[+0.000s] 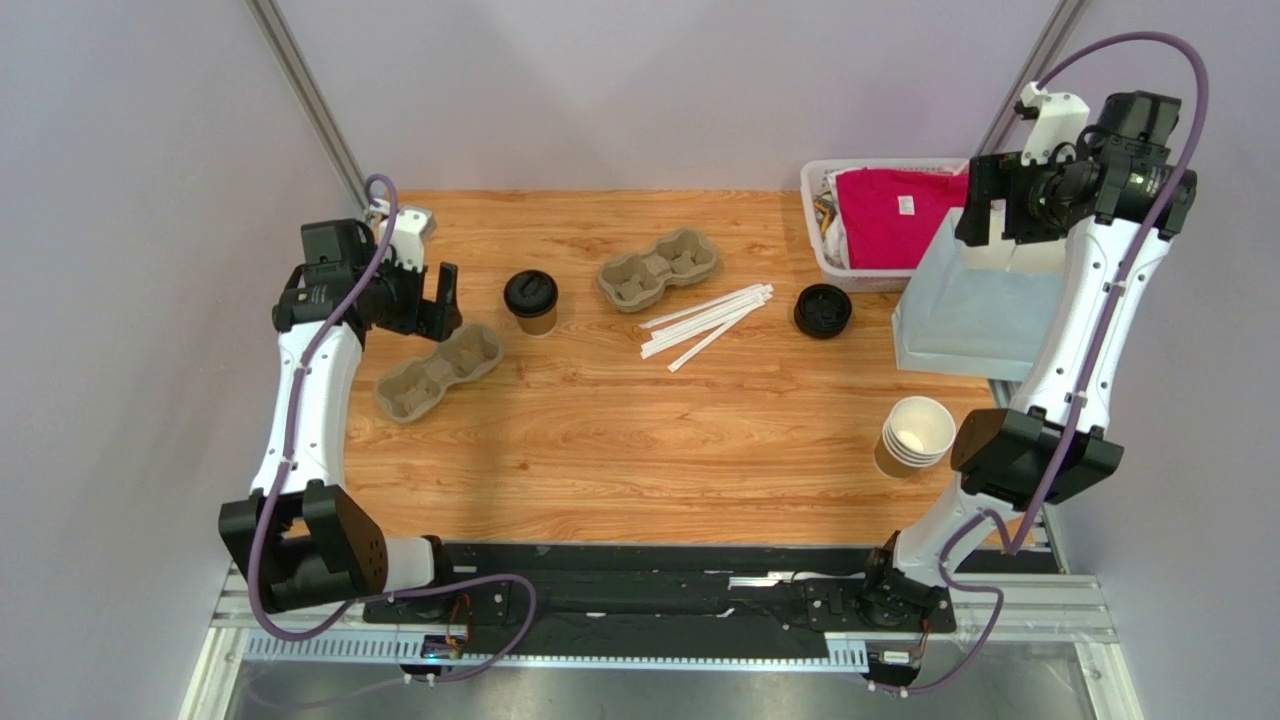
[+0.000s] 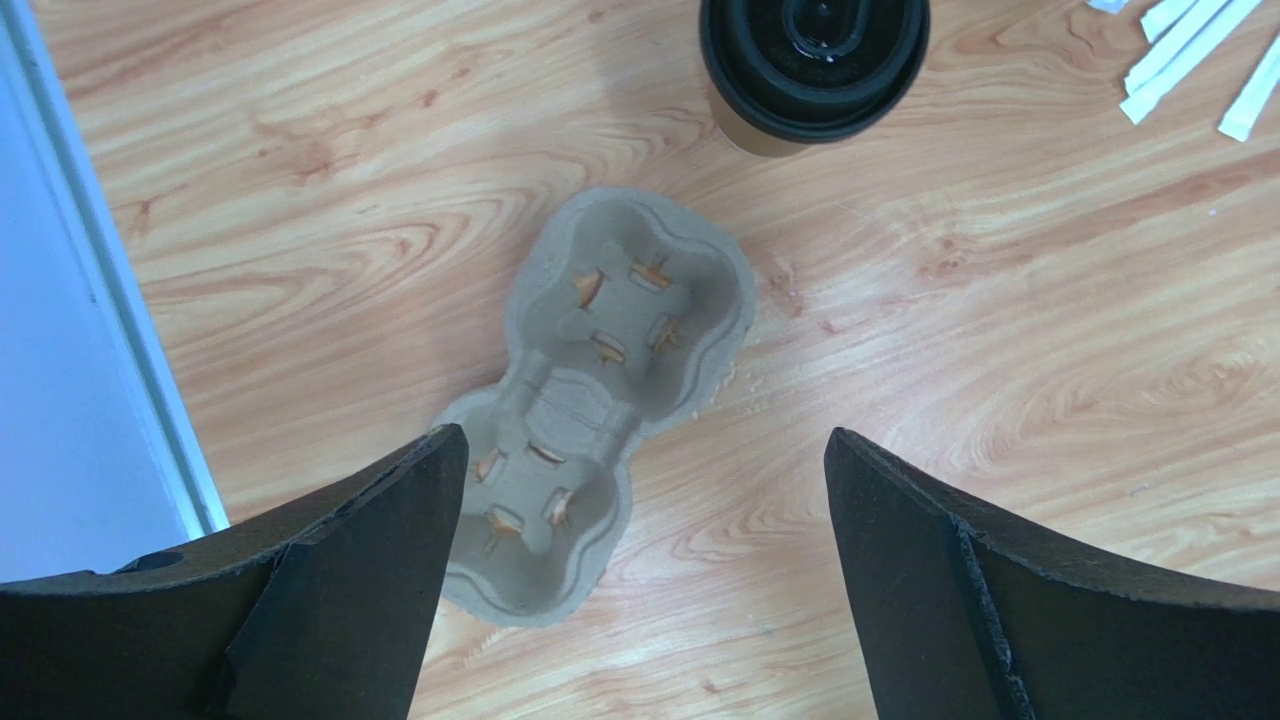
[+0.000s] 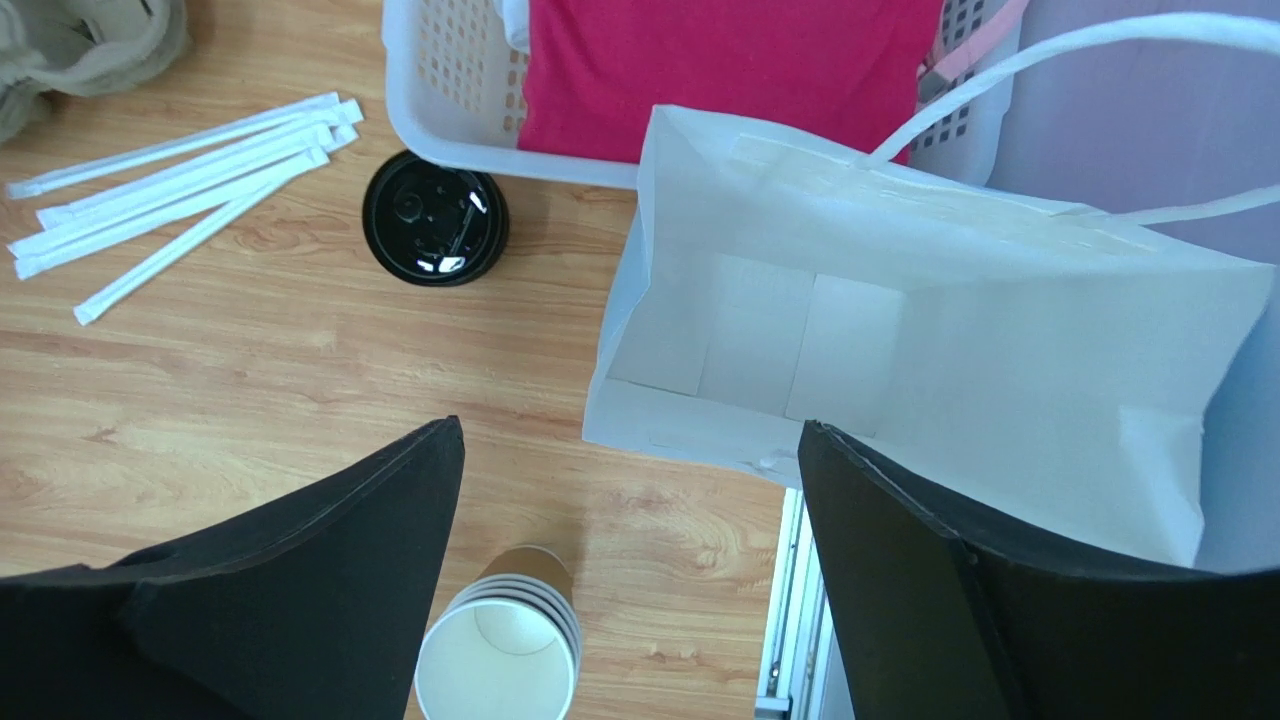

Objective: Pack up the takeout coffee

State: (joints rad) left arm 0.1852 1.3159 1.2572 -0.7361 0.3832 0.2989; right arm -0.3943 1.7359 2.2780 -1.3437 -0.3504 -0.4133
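Wooden table [image 2: 977,375]: left gripper [image 2: 643,443] gapes empty, cup carrier [image 2: 624,323] below its jaws, takeout coffee [image 2: 813,53] beyond. Right gripper [image 3: 631,428] gapes empty above paper bag [image 3: 932,345].

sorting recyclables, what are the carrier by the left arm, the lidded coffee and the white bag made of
Carrier: likely moulded paper pulp, matte grey-brown, rough fibrous surface, soft pressed edges.
Takeout coffee: brown matte wall, probably kraft paper; black lid looks plastic, showing glossy highlights.
Bag: seemingly white matte paper, with sharp fold creases.
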